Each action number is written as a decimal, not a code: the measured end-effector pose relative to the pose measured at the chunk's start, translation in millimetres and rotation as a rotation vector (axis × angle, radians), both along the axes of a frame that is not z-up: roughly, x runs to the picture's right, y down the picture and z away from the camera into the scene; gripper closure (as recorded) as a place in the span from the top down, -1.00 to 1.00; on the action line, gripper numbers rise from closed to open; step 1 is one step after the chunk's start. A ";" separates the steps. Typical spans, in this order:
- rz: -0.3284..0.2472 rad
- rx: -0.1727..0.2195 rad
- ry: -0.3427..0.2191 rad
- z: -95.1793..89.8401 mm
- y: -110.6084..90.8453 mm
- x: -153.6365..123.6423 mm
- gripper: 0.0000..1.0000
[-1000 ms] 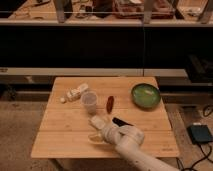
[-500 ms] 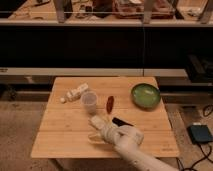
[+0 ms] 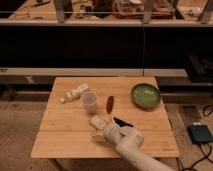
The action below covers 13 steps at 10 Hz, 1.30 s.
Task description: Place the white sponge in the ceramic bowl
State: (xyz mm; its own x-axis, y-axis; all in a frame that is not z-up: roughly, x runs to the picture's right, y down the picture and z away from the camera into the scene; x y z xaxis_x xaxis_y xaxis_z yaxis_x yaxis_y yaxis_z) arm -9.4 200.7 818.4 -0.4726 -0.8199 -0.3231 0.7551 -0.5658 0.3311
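Holds gripper (image 3: 98, 128) at the white sponge (image 3: 97, 121), near middle, unchanged from a second ago; jaws open. Leaves carry to ceramic bowl (image 3: 146, 94), far right, undone.

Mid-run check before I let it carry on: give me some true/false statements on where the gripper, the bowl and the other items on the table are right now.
1. The ceramic bowl holds nothing. True.
2. The gripper is above the bowl. False: it is over the front middle of the table, beside the black slab.
3. The translucent cup stands upright, left of the bowl. True.
4. The reddish-brown item lies inside the cup. False: it lies on the table between the cup and the bowl.
5. The white bottle-like item lies toward the table's left rear. True.
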 end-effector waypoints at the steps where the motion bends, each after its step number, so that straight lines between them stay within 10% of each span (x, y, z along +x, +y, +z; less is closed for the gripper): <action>1: 0.006 0.017 0.010 8.9 -2.5 2.1 0.60; 5: -0.018 0.031 -0.002 23.7 7.0 -12.9 0.56; 11: -0.088 0.005 0.008 26.9 17.2 -7.8 -0.62; 13: -0.095 -0.010 0.016 26.2 18.3 1.8 -0.71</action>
